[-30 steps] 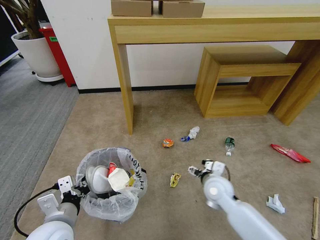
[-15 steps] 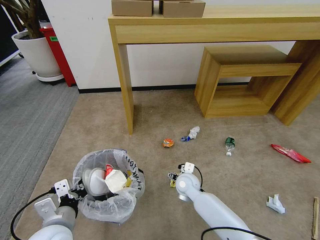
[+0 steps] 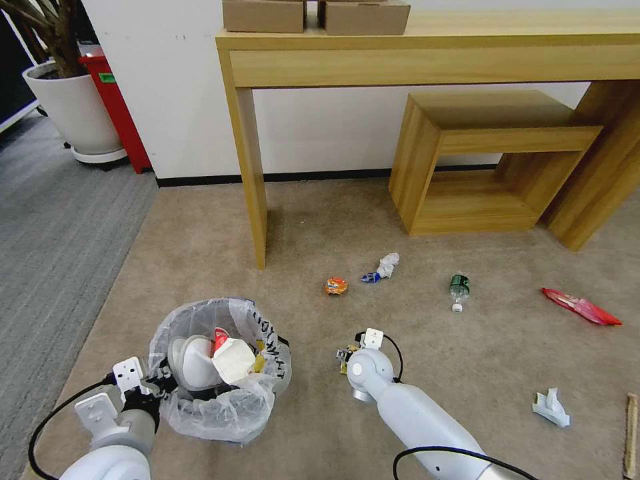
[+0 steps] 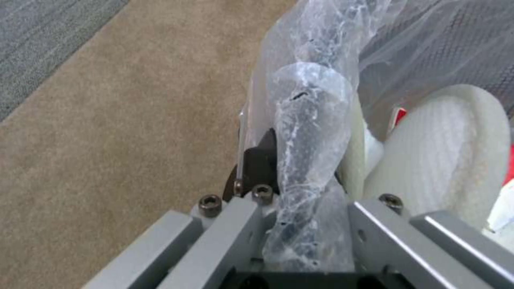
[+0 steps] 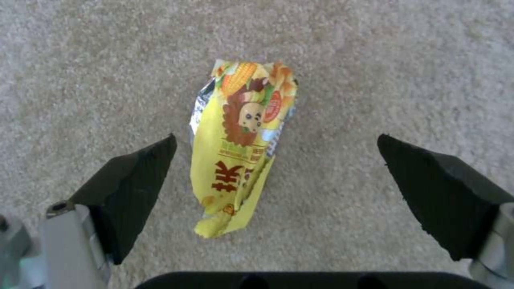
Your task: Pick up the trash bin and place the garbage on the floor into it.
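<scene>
Fingers [image 5: 134,188] of the right gripper [image 5: 276,180] spread wide over the floor [image 5: 375,60], yellow wrapper [image 5: 241,148] between them, untouched. Left gripper [image 4: 300,224] pinches the trash bin [image 3: 217,367] rim; its fingertips hide under crinkled liner.

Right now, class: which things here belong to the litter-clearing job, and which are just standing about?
Job: trash bin, held by left gripper; yellow wrapper beneath open right gripper; orange wrapper; bottle; red wrapper; tissue.

Bystanders: wooden table; cardboard boxes; plant pot.
</scene>
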Motion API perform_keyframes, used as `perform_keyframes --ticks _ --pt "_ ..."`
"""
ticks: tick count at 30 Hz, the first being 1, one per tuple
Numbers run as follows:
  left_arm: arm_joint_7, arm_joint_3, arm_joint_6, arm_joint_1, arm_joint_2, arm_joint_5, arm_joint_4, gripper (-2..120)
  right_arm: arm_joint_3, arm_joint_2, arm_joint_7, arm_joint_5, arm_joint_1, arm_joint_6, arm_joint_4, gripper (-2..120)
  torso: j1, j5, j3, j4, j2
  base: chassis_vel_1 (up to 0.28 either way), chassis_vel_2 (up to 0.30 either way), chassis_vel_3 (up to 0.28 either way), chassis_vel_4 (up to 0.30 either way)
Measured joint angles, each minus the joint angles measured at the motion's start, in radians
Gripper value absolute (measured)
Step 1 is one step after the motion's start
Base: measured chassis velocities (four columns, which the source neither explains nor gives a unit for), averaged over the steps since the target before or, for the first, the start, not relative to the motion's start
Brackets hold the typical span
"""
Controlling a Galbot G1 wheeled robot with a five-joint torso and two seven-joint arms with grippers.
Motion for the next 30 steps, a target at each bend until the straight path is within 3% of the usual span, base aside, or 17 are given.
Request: perform_keyframes --ticks 12,17,20,26,27,30 --pt "0.000 0.000 -0.004 0.006 0.013 -0.009 -0.010 1 -0.009 0.037 -0.049 -0.065 0.008 0.035 -0.091 78 0.000 -0.0001 0.000 0.0001 0.000 0.000 0.000 0.000 0.000" --pt "0.000 0.003 -0.006 0.007 0.015 -0.009 -0.011 1 -0.012 0.042 -0.058 -0.081 0.009 0.042 -0.103 61 0.000 0.0000 0.000 0.0001 0.000 0.000 0.000 0.000 0.000" --pt "0.001 0.006 -0.010 0.006 0.016 -0.009 -0.011 1 -0.019 0.045 -0.067 -0.091 0.008 0.045 -0.108 42 0.000 0.0000 0.000 0.0001 0.000 0.000 0.000 0.000 0.000" --pt "0.002 0.010 -0.015 0.001 0.016 -0.009 -0.007 1 -0.026 0.044 -0.071 -0.103 0.006 0.049 -0.109 27 0.000 0.0000 0.000 0.0001 0.000 0.000 0.000 0.000 0.000" --pt "0.002 0.012 -0.017 -0.004 0.016 -0.009 -0.003 1 -0.029 0.041 -0.074 -0.110 0.003 0.049 -0.107 18 0.000 -0.0001 0.000 0.0000 0.000 0.000 0.000 0.000 0.000" --pt "0.003 0.013 -0.019 -0.009 0.019 -0.011 0.002 1 -0.031 0.034 -0.079 -0.116 -0.003 0.050 -0.101 9 0.000 0.0000 0.000 0.0000 0.000 0.000 0.000 0.000 0.000"
